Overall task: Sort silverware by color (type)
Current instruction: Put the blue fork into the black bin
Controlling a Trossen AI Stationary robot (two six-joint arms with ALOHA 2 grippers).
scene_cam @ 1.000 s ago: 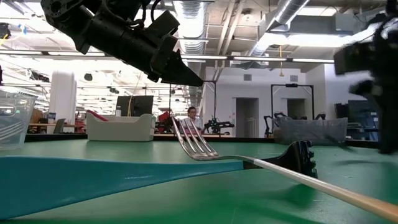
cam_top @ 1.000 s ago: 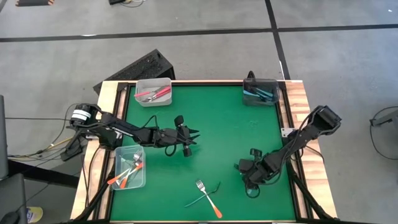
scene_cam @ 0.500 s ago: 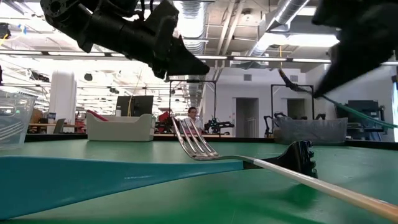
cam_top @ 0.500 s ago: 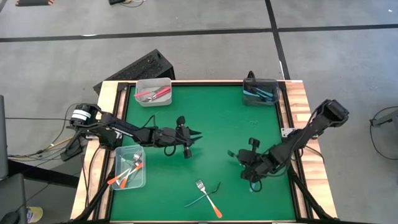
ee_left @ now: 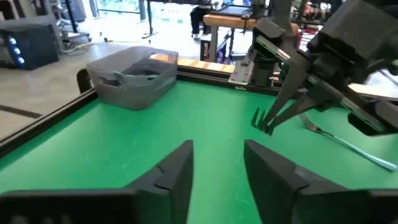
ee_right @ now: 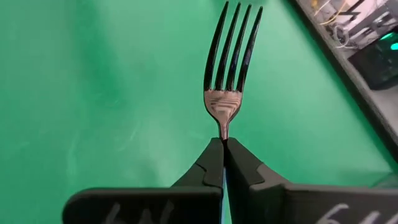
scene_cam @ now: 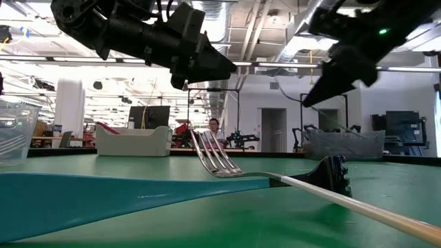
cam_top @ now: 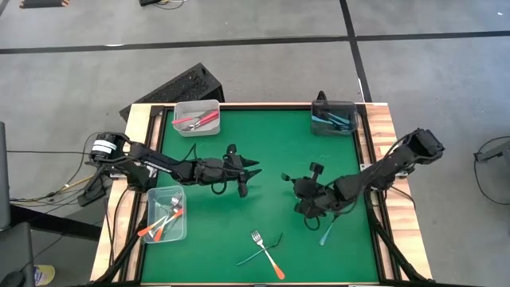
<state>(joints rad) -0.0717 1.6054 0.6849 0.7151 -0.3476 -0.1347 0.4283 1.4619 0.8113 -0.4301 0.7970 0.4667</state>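
Note:
My right gripper [cam_top: 288,180] hovers over the middle of the green table, shut on a fork whose silver head [ee_right: 231,56] sticks out past the fingertips. In the left wrist view this gripper [ee_left: 267,124] shows ahead and to the upper right. My left gripper [cam_top: 249,171] is open and empty [ee_left: 217,158], in the air left of centre, pointing at the right one. An orange-handled fork [cam_top: 268,253] and a teal-handled utensil [cam_top: 256,255] lie crossed near the near edge. Another teal-handled fork [cam_top: 327,231] lies on the table under the right arm. My right gripper pinches the fork's narrow neck [ee_right: 222,132], just behind the head, between its two fingertips [ee_right: 211,163]. The fingers lie along the fork and come from the table's right, slanting down. The fork is lifted clear, its head pointing toward the table's left.
A clear bin of red-handled pieces [cam_top: 197,118] stands at the far left corner. A dark grey bin of teal ones [cam_top: 333,119] stands at the far right. A clear bin of orange-handled forks [cam_top: 166,215] is on the left edge. Wooden rails border the table.
My right gripper has risen from the table near the right edge and swung toward the table's centre and far side, carrying the fork lifted clear. A teal-handled fork now shows where it was. My left gripper has edged slightly toward the right.

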